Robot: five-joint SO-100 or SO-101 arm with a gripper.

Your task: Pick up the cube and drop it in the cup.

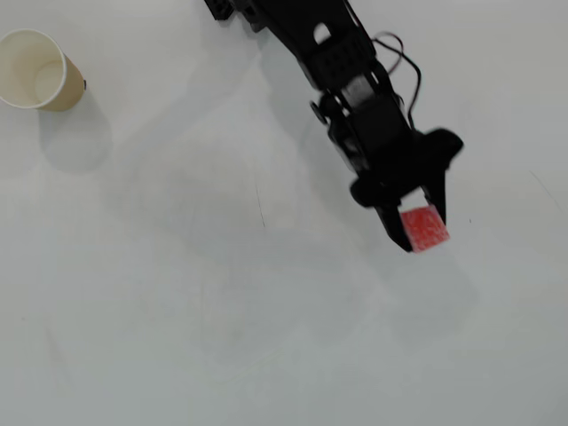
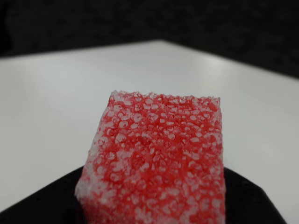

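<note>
Black two-finger hand (image 1: 424, 226) clamped on the one small bright red speckled spongy cube (image 1: 424, 227), right of centre in the overhead view.

Only the wrist view shows the cube's (image 2: 156, 163) porous, white-flecked face up close, filling the lower middle of the frame, with the white bench (image 2: 70, 93) behind. Only the overhead view shows the black arm (image 1: 355, 80) and the single cream-white paper cup (image 1: 35, 69), upright, far off at upper left on the bench (image 1: 222, 311).
</note>
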